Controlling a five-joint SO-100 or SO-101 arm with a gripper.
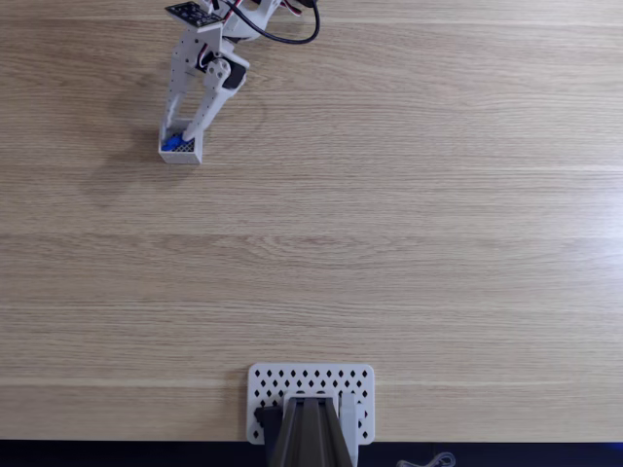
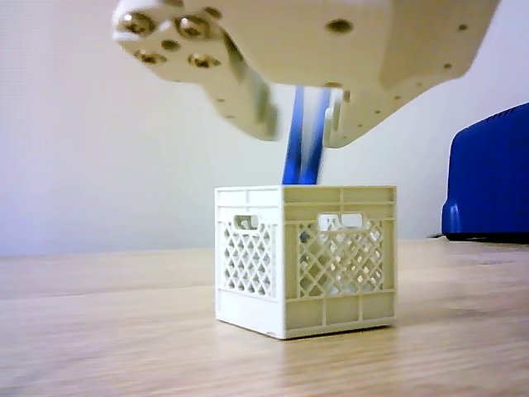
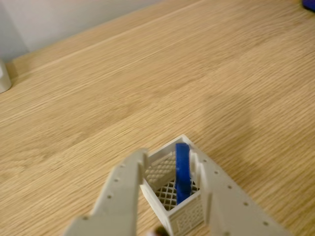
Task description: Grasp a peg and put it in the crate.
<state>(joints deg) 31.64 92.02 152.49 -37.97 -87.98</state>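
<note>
Hanging over the crate (image 3: 172,196), the gripper (image 3: 170,167) has its jaws apart, one each side of the peg (image 3: 182,172), which stands upright inside the crate, apparently released. Light, stiff, smooth plastic; if regrasped, pinching its flat sides mid-length looks safest, right of the left finger.

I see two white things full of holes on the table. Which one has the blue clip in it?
The small square crate under the gripper, far from the flat perforated plate. The blue peg stands upright inside it, its top poking above the rim.
</note>
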